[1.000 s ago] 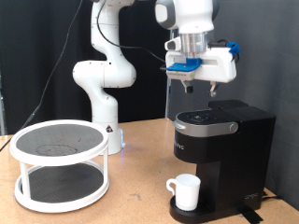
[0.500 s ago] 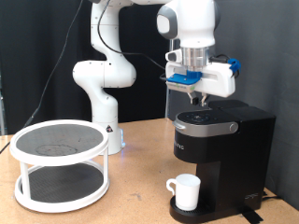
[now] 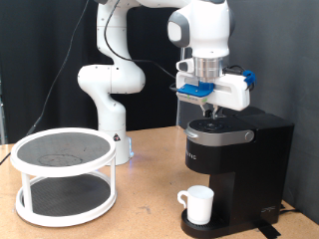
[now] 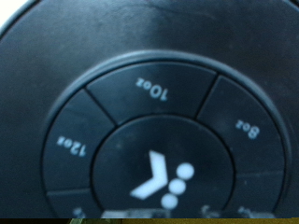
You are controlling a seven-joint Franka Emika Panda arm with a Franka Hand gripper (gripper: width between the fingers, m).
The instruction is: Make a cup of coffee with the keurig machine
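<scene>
The black keurig machine (image 3: 242,159) stands at the exterior view's right with its lid down. The white cup (image 3: 198,204) sits on its drip tray under the spout. My gripper (image 3: 211,114) hangs straight over the machine's lid, its fingers together as a single tip at or just above the round button panel. The wrist view is filled by that panel (image 4: 154,140): segments marked 10oz, 8oz and 12oz ring a centre button with a lit white logo (image 4: 159,179). No fingers show there.
A white two-tier round tray stand (image 3: 64,176) stands on the wooden table at the exterior view's left. The arm's white base (image 3: 112,90) is behind it. A black curtain backs the scene.
The gripper has come down from well above the machine to its button panel. Cup and machine have not moved.
</scene>
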